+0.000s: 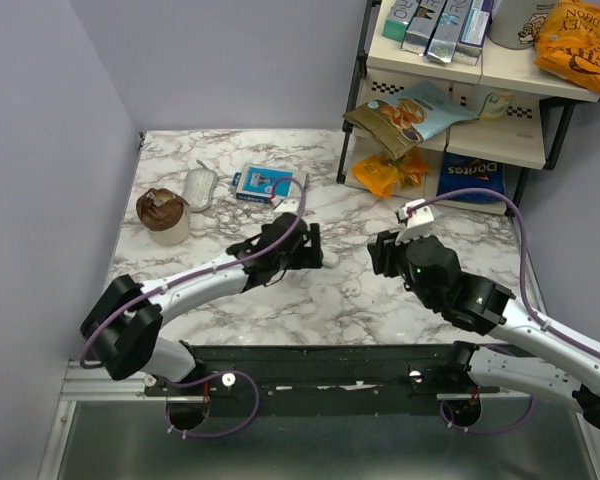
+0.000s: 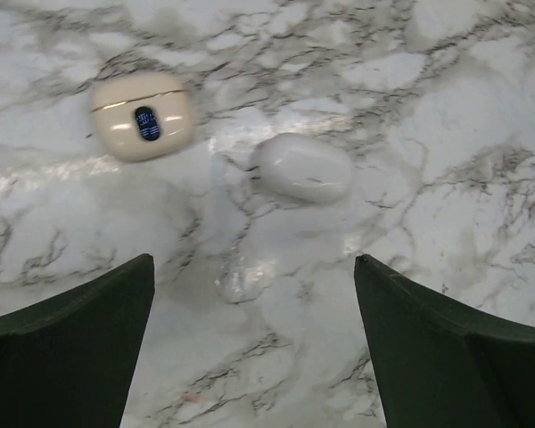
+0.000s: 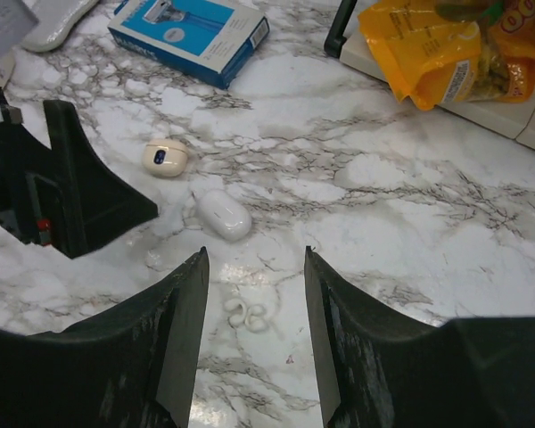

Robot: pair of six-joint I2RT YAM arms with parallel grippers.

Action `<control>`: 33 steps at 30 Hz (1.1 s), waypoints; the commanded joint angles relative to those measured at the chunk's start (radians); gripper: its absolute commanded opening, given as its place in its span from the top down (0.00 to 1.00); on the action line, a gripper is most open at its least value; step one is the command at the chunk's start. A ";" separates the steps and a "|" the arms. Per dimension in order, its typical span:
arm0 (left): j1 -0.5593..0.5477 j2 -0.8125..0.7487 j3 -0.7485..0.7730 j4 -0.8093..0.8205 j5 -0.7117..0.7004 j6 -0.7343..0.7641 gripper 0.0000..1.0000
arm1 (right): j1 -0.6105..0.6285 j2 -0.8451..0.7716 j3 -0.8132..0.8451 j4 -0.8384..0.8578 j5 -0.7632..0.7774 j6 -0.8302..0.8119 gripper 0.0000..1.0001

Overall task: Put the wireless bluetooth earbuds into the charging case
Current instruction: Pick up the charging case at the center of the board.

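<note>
Two tiny white earbuds lie side by side on the marble, showing between the spread fingers of my right gripper, which is open and holds nothing. Just beyond its fingertips rests a white oval charging case with its lid shut. The same case lies ahead of my left gripper, whose jaws stand wide open over bare marble. From above, the left gripper and right gripper face each other mid-table, and the earbuds and case are too small to make out there.
A cream round case with a blue spot lies left of the oval one. A blue box, a white mouse-shaped object and a brown-topped cup sit at the back left. A shelf with snack bags stands at the back right.
</note>
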 commanded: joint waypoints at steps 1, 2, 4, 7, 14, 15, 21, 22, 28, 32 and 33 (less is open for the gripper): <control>-0.086 0.170 0.245 -0.171 -0.086 0.119 0.01 | -0.004 -0.028 -0.022 0.023 0.057 -0.016 0.44; -0.091 0.194 0.291 -0.189 -0.086 0.119 0.01 | -0.004 -0.032 -0.025 0.022 0.060 -0.014 0.44; -0.103 0.230 0.296 -0.162 -0.038 0.137 0.01 | -0.004 -0.046 -0.033 0.020 0.058 -0.011 0.44; -0.103 0.263 0.279 -0.114 0.008 0.159 0.01 | -0.004 -0.064 -0.045 0.017 0.055 -0.010 0.44; -0.105 0.411 0.394 -0.202 0.012 0.225 0.01 | -0.003 -0.074 -0.053 0.008 0.042 0.001 0.44; -0.105 0.429 0.400 -0.205 0.014 0.226 0.01 | -0.003 -0.072 -0.055 0.008 0.040 0.003 0.44; -0.105 0.503 0.460 -0.223 0.009 0.219 0.01 | -0.004 -0.063 -0.050 0.008 0.037 0.004 0.44; -0.105 0.511 0.466 -0.225 0.012 0.217 0.01 | -0.004 -0.063 -0.050 0.008 0.037 0.004 0.44; -0.105 0.573 0.514 -0.262 0.011 0.222 0.01 | -0.004 -0.060 -0.047 0.008 0.039 -0.004 0.44; -0.105 0.587 0.518 -0.276 0.000 0.226 0.02 | -0.003 -0.060 -0.048 0.009 0.040 -0.002 0.44; -0.105 0.589 0.515 -0.276 0.000 0.225 0.02 | -0.003 -0.058 -0.048 0.009 0.039 -0.002 0.44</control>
